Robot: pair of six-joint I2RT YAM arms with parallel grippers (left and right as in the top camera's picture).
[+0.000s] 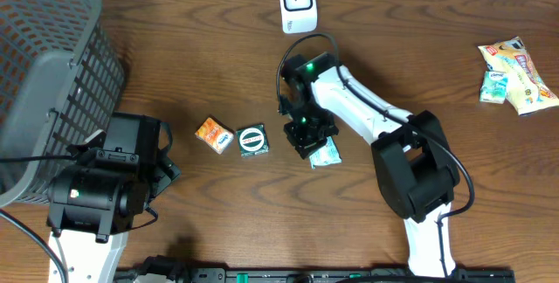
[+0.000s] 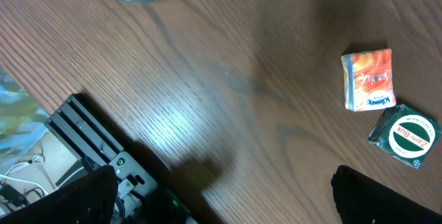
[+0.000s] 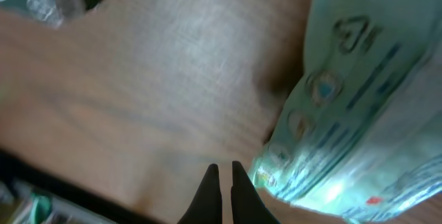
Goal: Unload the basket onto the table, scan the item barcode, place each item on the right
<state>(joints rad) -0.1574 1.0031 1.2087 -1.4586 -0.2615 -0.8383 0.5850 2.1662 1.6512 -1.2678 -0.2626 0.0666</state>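
Because the barcode has to be shown to the white scanner (image 1: 297, 3) at the far edge of the table (image 1: 419, 21), the right gripper (image 3: 221, 180) is down at the teal packet (image 1: 327, 153). The packet lies flat on the wood near the middle, well apart from the scanner. The gripper's fingers are pressed together, yet the wrist view shows the packet just beside them, not between, so the pinch seems to hold nothing. The left gripper (image 2: 235, 207) hangs spread wide and empty near the orange packet (image 2: 368, 79) and green tin (image 2: 407, 135), probably kept clear of the working arm.
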